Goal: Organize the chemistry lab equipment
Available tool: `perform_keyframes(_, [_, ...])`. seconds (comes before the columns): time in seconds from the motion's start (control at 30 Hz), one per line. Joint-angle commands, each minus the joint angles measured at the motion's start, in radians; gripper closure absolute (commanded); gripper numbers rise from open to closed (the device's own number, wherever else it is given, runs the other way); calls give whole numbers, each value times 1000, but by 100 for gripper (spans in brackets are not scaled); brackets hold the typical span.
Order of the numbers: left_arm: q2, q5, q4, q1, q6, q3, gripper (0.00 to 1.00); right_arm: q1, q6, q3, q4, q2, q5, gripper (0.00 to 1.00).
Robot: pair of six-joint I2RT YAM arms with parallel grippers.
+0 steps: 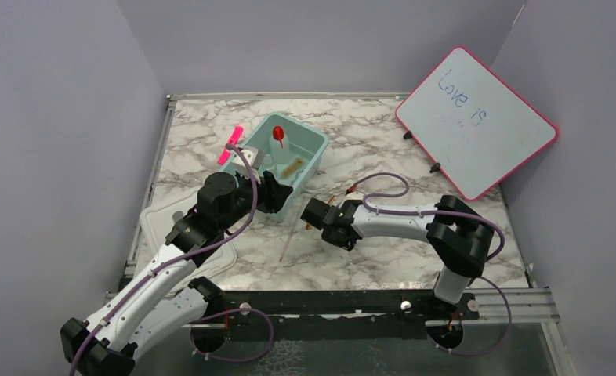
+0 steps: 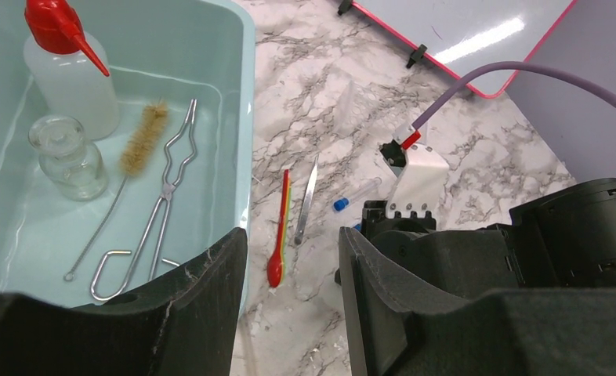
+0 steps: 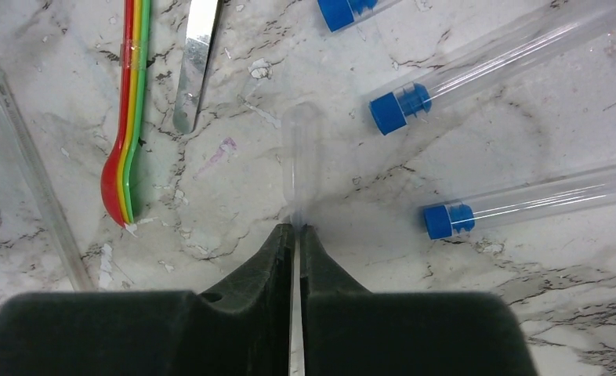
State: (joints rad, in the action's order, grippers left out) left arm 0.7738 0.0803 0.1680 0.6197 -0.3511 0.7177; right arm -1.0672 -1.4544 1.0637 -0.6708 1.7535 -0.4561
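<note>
Right fingers (image 3: 273, 274) pinch shut on a thin clear tube (image 3: 299, 149) down on the tabletop (image 3: 234, 204). Just past them lie three blue-capped tubes (image 3: 403, 106), stacked red, yellow and green spoons (image 3: 128, 141) and a metal blade (image 3: 195, 63). Left fingers (image 2: 195, 313) stand apart, holding nothing, by the near wall of the blue bin (image 2: 242, 94). Inside rest the brush (image 2: 144, 137), tongs (image 2: 168, 184), glass jar (image 2: 66, 157) and red-topped bottle (image 2: 66, 74).

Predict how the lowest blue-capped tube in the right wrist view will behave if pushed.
The blue-capped tube is round and lies flat on smooth marble, so it will probably roll. Its thin clear wall suggests light and perhaps fragile.
</note>
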Motion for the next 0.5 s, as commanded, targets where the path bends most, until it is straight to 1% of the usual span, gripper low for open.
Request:
perform_keyframes(0.0, [-14,-38,19,3,-5,7,50,-5,8,2,10,14,-42,96])
perform_keyframes(0.07, [-14,-39,25,3,-6,7,50,-5,27,12,5,-2,-54,98])
perform_keyframes(0.17, [-10,-51,35,3,-8,9,50,-5,66,46,-10,-48,-89,97])
perform_keyframes(0.3, [-10,-72,46,3,-12,14,50,-4,160,92,10,-142,-134,96])
perform_keyframes(0.47, [-24,-183,81,3,-27,19,50,6,306,169,89,-235,-155,94])
